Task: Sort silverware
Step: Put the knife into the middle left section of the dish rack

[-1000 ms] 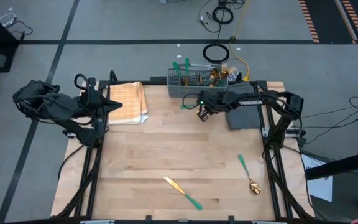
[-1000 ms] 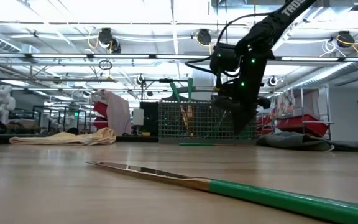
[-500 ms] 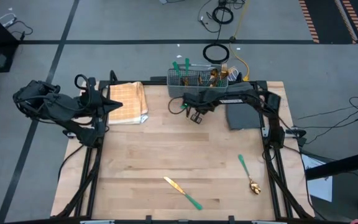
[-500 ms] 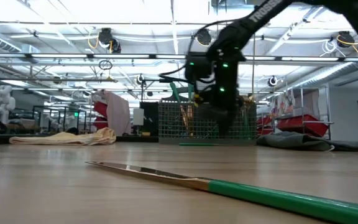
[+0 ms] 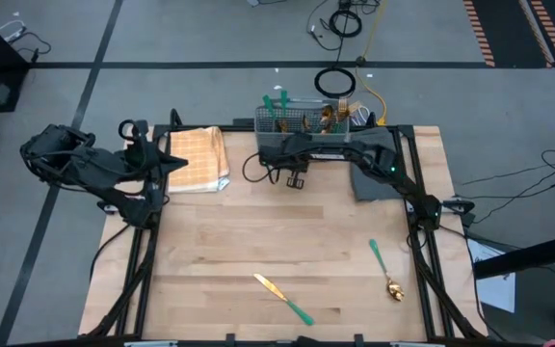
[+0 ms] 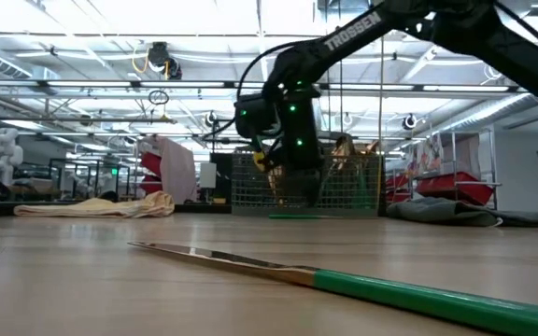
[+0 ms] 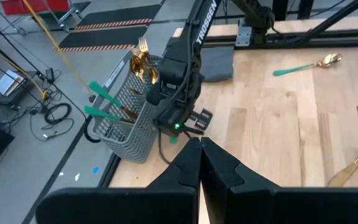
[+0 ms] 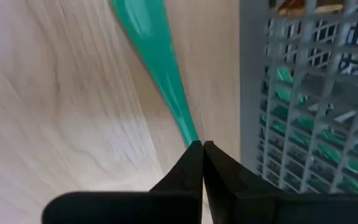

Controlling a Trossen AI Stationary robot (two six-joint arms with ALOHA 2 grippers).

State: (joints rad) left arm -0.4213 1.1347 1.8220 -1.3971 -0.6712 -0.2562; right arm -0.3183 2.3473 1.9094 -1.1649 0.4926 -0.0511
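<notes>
Right gripper (image 5: pixel 295 179) closed and empty near teal-handled utensil (image 8: pixel 160 74) beside basket (image 5: pixel 306 123).
Open, grip it, lift, tip handle-up, lower into matching slot at twelve o'clock.

A knife (image 5: pixel 284 298) and spoon (image 5: pixel 384 269) lie flat (gold heads, teal handles); more silverware (image 5: pixel 279 104) stands upright.

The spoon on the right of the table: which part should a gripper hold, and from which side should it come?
Probably the teal handle of the spoon, near its middle, coming straight down from above with the jaws across it. The spoon lies flat on the table, its handle is slim and straight, while the gold bowl is rounded.
</notes>
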